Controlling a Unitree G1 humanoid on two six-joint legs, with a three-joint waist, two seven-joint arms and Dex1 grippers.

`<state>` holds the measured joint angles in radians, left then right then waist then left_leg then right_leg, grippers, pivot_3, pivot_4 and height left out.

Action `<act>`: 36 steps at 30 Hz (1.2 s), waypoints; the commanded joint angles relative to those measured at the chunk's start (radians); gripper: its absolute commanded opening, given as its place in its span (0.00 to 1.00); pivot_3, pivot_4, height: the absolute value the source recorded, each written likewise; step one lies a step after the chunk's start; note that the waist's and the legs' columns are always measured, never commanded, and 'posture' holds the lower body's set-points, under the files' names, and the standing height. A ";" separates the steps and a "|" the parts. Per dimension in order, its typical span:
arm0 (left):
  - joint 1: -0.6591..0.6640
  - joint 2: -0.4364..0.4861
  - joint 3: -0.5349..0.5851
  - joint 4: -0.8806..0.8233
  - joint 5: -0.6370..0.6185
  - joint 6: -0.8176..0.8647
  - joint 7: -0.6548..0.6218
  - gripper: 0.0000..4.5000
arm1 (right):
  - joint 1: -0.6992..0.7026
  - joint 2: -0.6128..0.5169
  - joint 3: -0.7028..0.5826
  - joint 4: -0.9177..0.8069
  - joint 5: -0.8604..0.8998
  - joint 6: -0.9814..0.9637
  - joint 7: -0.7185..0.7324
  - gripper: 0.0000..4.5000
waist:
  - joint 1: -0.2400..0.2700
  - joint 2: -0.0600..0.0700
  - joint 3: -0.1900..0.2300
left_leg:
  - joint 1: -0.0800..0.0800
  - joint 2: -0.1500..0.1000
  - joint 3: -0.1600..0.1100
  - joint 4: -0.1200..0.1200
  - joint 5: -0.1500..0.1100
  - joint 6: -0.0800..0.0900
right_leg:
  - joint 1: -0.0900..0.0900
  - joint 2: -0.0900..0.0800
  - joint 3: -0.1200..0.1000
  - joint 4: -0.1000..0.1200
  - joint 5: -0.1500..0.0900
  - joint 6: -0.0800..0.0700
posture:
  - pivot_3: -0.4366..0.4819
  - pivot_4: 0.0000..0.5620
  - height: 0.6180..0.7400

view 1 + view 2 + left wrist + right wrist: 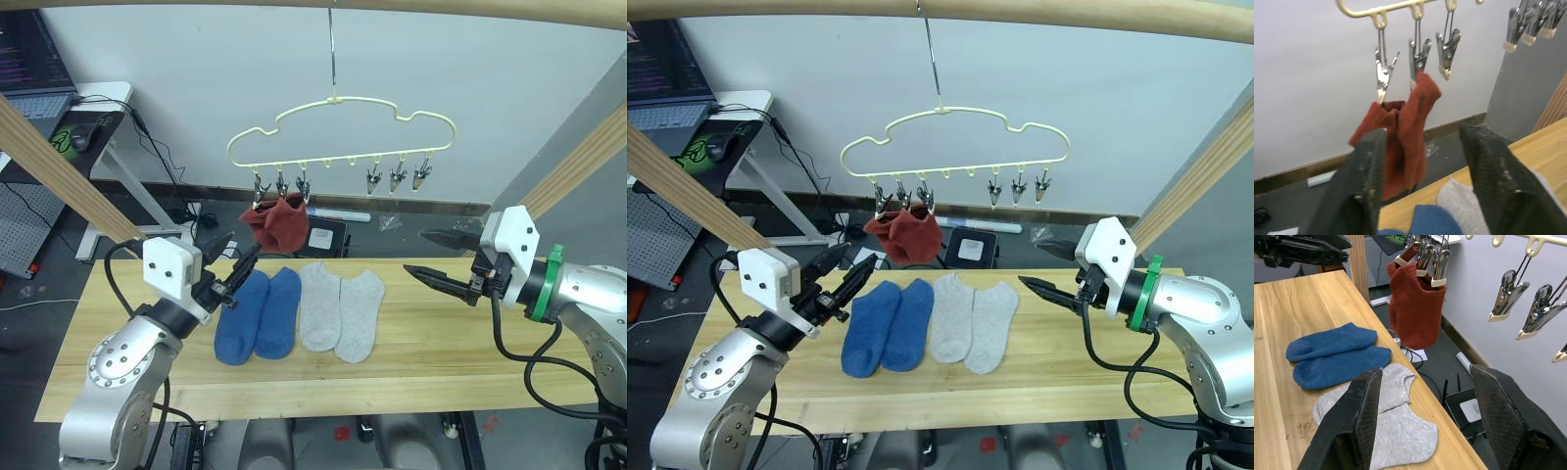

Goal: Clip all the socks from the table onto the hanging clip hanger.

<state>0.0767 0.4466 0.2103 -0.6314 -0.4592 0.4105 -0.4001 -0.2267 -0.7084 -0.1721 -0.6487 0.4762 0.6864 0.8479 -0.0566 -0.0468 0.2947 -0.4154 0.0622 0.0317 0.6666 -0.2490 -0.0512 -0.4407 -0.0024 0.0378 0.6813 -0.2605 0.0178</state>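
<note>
Two blue socks (257,315) and two light grey socks (340,310) lie side by side in the middle of the table (118,323). Two rust red socks (277,223) hang from the leftmost clips of the pale yellow clip hanger (338,125), whose three right clips (397,177) hang free. My left gripper (238,271) is open just left of the blue socks, above the table, with nothing between its fingers. My right gripper (428,256) is open to the right of the grey socks, also holding nothing.
Slanted wooden frame poles (59,171) rise at both sides, with a crossbar on top carrying the hanger's hook. A desk with a laptop (39,103) and mouse stands behind on the left. Bare table top lies left and right of the socks.
</note>
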 commanded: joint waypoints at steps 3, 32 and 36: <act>-0.015 -0.050 -0.069 -0.030 0.023 -0.038 0.021 0.57 | 0.003 -0.023 -0.010 -0.062 0.046 0.011 -0.032 0.66 | -0.001 0.000 0.000 | 0.000 0.000 0.000 0.000 0.000 0.000 | 0.000 0.000 0.000 0.000 0.000 0.000 | 0.35 0.48 0.96; -0.365 -0.415 -0.276 0.461 0.342 -0.370 0.233 0.57 | -0.028 -0.054 -0.013 -0.129 0.189 0.091 -0.176 0.66 | -0.015 -0.001 0.001 | 0.000 -0.001 0.000 0.002 0.000 0.001 | 0.002 0.001 0.001 0.000 0.001 0.001 | 0.26 0.57 0.96; -0.393 -0.436 -0.263 0.482 0.322 -0.355 0.243 0.57 | -0.033 -0.058 -0.010 -0.128 0.197 0.091 -0.184 0.66 | -0.019 -0.001 0.001 | 0.000 -0.001 0.000 0.002 0.000 0.001 | 0.002 0.001 0.001 -0.001 0.001 0.001 | 0.25 0.57 0.96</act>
<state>-0.3027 0.0205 -0.0597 -0.1390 -0.1212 0.0593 -0.1627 -0.2495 -0.7572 -0.1656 -0.7420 0.6538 0.7817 0.6700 -0.0759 -0.0475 0.2958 -0.4155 0.0616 0.0318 0.6683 -0.2488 -0.0499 -0.4388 -0.0018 0.0389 0.6804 -0.2599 0.0187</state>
